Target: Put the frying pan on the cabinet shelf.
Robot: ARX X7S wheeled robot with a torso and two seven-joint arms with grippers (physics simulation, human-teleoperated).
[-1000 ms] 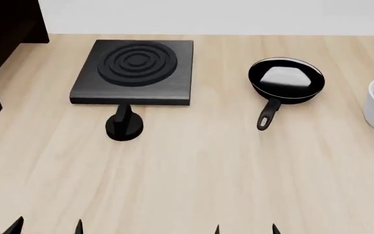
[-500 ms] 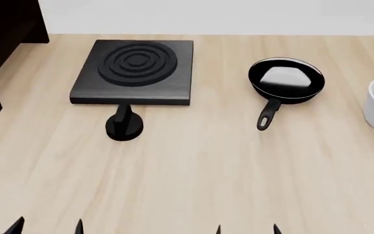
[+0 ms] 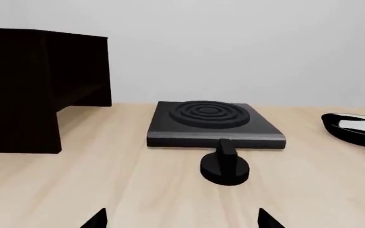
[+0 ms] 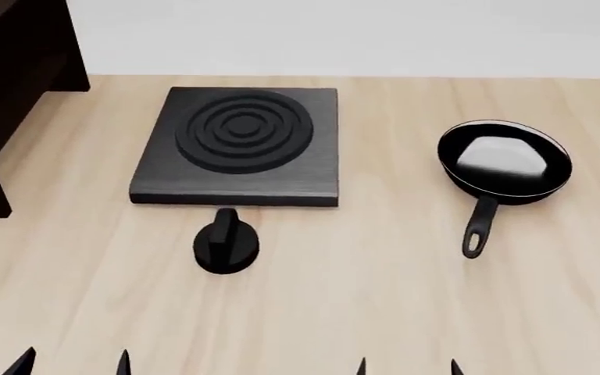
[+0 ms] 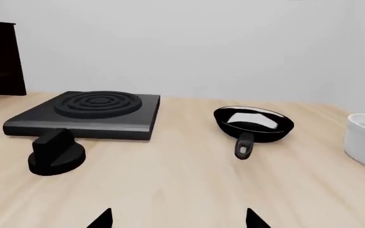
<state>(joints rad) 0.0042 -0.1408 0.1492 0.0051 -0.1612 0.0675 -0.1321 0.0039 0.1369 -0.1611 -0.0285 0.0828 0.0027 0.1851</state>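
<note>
The right gripper (image 4: 408,365) shows only its two dark fingertips, spread apart with nothing between them; the left gripper (image 4: 71,362) stands the same way, apart and empty. Ahead of the right gripper and a little to its right, well apart, the frying pan (image 4: 503,169) rests on the pale wooden table (image 4: 362,297), its long straight handle pointing back toward the gripper. The pan is small, round and black with a glossy pale-grey inside.

Ahead of the left gripper sit a round black knob (image 4: 226,241) and, beyond it, the square matte hob plate (image 4: 240,147) with concentric rings. Far to its left stands the dark cabinet shelf (image 3: 84,92).

The thin, smooth handle could probably twist in a pinch grip, tipping the pan. Carrying it across could clip the knob or plate.
</note>
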